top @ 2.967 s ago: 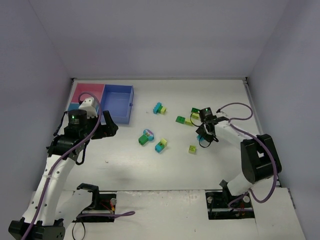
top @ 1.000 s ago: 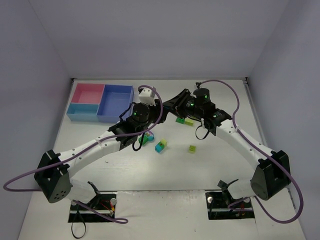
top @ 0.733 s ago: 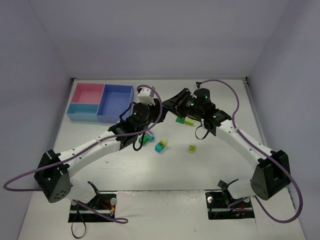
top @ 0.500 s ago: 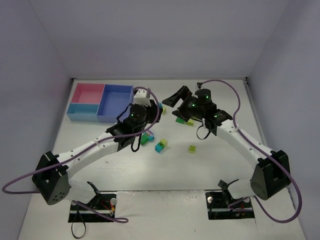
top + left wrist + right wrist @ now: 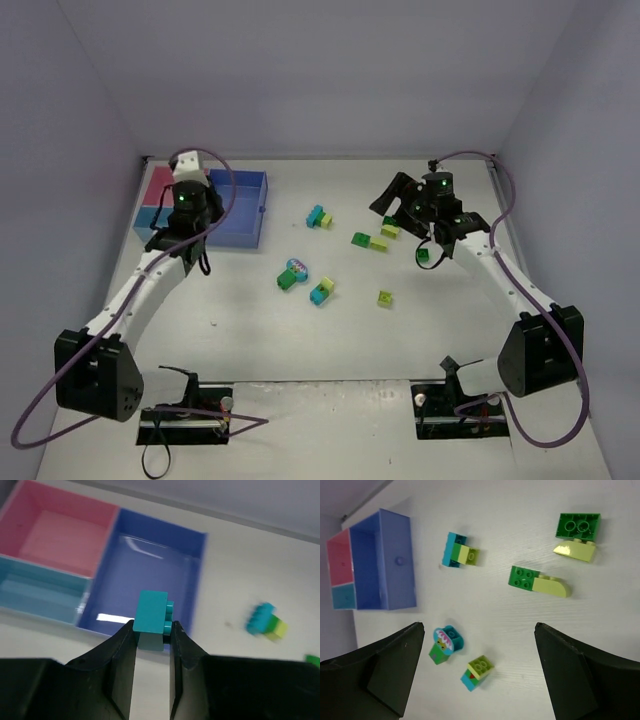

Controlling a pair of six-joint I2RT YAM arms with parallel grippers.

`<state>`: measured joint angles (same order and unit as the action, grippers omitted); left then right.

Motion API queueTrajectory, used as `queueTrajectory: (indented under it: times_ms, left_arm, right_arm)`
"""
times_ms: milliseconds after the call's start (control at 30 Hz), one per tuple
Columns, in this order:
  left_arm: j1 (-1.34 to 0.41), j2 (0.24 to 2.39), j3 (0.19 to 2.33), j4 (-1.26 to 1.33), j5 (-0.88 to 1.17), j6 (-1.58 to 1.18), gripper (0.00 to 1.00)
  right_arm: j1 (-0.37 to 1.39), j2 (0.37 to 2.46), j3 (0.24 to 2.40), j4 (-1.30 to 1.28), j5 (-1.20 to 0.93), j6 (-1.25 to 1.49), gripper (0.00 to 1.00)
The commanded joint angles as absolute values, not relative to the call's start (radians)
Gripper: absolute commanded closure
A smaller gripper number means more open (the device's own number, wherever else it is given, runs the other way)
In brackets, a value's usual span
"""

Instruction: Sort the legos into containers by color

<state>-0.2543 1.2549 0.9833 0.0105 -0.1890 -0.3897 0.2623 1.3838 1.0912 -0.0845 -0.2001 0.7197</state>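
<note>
A teal brick [image 5: 151, 612] is pinched in the clenched left gripper [image 5: 152, 630], above the near edge of the big blue tray [image 5: 150, 565] at the desk's [image 5: 260, 340] far left corner. The right gripper [image 5: 392, 195] hangs wide open over loose bricks [image 5: 523, 576] toward the far right.

There are a teal brick [image 5: 151, 614], pink tray [image 5: 60, 540], light-blue tray [image 5: 40, 592] and medium-blue tray [image 5: 150, 565].

L end effector [image 5: 192, 232] over blue tray [image 5: 240, 195] near edge; R end effector [image 5: 393, 200] above far-right legos [image 5: 372, 241]
</note>
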Motion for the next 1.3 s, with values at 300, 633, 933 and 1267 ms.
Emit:
queueTrajectory:
  times_ms: [300,633,933,1267]
  left_arm:
    - [0.100,1.797,1.561,-0.118,-0.107,-0.230,0.91]
    - [0.115,2.149,1.942,-0.261,-0.133,-0.186,0.59]
    - [0.092,2.056,1.881,-0.276,-0.042,-0.202,0.36]
    - [-0.294,1.608,1.504,-0.316,0.061,-0.202,0.36]
  right_arm:
    - [0.265,1.315,1.046,-0.127,-0.169,0.479,0.11]
    - [0.265,1.252,0.963,-0.155,-0.146,0.485,0.10]
    - [0.264,1.221,0.940,-0.192,-0.106,0.479,0.09]
    - [0.221,1.236,0.973,-0.224,-0.069,0.483,0.19]
